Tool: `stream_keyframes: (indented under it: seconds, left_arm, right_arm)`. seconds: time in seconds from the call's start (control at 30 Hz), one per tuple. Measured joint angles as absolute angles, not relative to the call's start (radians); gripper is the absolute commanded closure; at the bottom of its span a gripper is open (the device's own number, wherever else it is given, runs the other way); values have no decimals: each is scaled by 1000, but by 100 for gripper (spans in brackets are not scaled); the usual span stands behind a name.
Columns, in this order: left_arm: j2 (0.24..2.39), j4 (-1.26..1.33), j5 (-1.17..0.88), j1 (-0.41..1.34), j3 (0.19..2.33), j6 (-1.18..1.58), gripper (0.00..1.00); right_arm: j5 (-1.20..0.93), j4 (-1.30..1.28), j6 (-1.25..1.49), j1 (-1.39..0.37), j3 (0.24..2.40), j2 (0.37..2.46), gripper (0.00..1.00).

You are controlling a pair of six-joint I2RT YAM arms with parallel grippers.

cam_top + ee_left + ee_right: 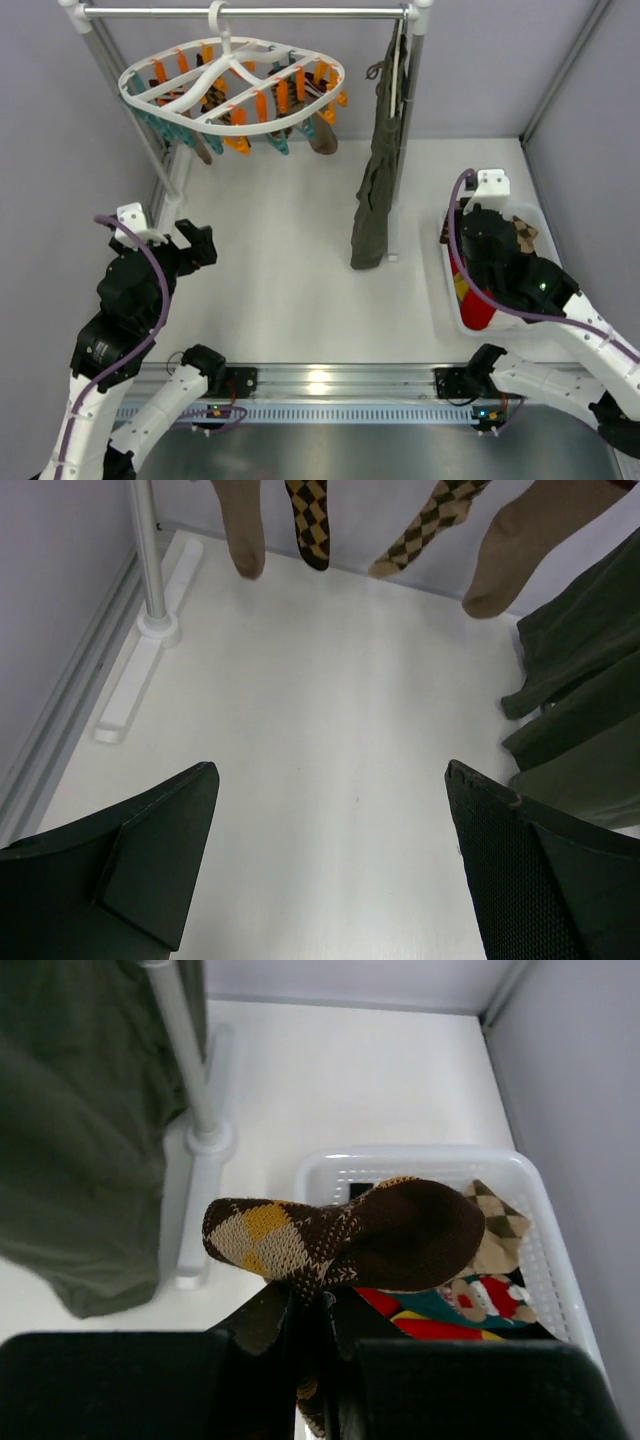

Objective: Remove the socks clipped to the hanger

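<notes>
Meanwhile left gripper spread wide over tabletop; right gripper clenched on argyle sock above basket rim.

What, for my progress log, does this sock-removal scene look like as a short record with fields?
left gripper: open, empty, facing the hanging socks
right gripper: shut on a brown-and-yellow argyle sock over the white plastic basket
hanger: white oval plastic frame hooked on the metal rail
sock toes in view: four, two plain tan, two argyle
basket contents: red and teal clothes
</notes>
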State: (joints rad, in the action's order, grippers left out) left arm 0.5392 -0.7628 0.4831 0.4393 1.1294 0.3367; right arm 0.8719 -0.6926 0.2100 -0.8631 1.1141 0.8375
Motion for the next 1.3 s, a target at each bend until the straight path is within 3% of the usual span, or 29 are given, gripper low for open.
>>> stream_keyframes:
  seconds: [0.33,0.5,0.7,0.87,0.93,1.03,1.07,1.13,1.2,1.23,1.3]
  left_arm:
    - [475,-764,483,439,987,345,2]
    - [454,-767,478,439,916,350,2]
    - [411,-766,478,439,910,352,2]
    - [401,-764,476,439,908,355,2]
    - [398,-764,474,439,908,357,2]
    - [390,-764,470,439,907,358,2]
    - [388,-763,469,439,907,358,2]
    - [389,-764,468,439,907,361,2]
    - [389,-763,468,439,907,362,2]
    - [390,-764,468,439,907,364,2]
    - [399,-764,459,439,912,369,2]
  right_arm:
    - [609,-653,176,-307,1083,939,100]
    - [489,-581,216,-150,973,977,94]
    - [414,-407,318,25,762,1044,98]
    - [386,-290,405,42,656,1175,100]
    - [385,-255,433,43,625,1200,86]
    - [385,-220,467,43,596,1178,82]
    - [384,-218,478,43,593,1157,74]
    - [385,-221,494,44,589,1106,47]
    - [391,-224,495,43,590,1043,35]
    - [393,-228,494,44,592,1012,17]
    - [393,-244,485,44,605,967,4]
